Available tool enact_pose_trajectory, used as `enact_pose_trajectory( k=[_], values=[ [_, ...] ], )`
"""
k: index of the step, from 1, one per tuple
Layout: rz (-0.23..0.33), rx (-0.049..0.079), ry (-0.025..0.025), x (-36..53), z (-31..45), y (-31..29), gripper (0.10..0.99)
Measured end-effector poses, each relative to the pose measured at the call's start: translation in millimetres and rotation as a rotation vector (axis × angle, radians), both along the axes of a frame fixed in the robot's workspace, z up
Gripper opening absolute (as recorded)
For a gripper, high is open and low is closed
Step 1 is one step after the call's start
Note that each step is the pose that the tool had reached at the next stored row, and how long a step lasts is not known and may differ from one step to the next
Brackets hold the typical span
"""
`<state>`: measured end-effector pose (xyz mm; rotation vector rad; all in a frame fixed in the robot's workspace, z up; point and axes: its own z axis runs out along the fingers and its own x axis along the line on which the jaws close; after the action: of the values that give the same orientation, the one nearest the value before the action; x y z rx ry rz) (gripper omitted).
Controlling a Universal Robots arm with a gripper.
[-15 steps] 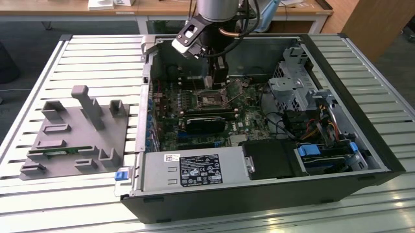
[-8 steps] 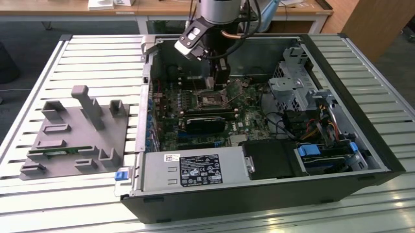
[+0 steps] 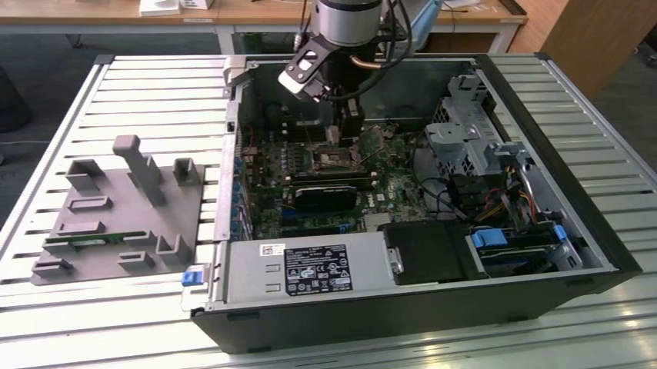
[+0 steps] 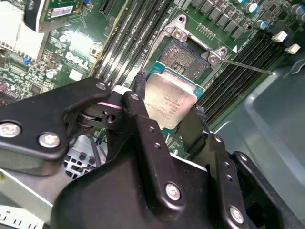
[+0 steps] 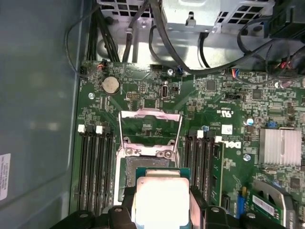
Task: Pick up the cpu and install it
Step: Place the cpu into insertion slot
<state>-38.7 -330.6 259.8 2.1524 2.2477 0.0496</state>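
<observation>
Wooden desks stand at the back of the room, and in front of them a slatted metal table (image 3: 134,84) carries an open computer case (image 3: 411,315). On the exterior view's left a grey tray (image 3: 113,200) lies on the table with a green memory stick (image 3: 98,239) in it. The arm reaches down into the case, and its gripper (image 3: 344,132) hangs close over the motherboard (image 3: 261,207). In the second wrist view the two black fingers (image 4: 143,124) are closed on the cpu (image 4: 169,100) and press its opposite edges. The chip is just over the open socket (image 4: 188,55). In the first wrist view the socket's metal frame (image 5: 150,119) is lifted up, and memory slots (image 5: 97,167) run on both sides.
</observation>
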Motion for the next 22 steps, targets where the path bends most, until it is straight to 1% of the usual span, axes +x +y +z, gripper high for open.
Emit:
enact_pose_trajectory(
  k=[2,5,22],
  values=[
    [-0.003,0.0,-0.0001,0.1,-3.5,0.9,0.533],
    [-0.011,0.0,0.0,0.1,-6.5,1.1,0.533],
    [-0.011,0.0,0.0,-0.2,-15.3,1.5,0.533]
  ],
)
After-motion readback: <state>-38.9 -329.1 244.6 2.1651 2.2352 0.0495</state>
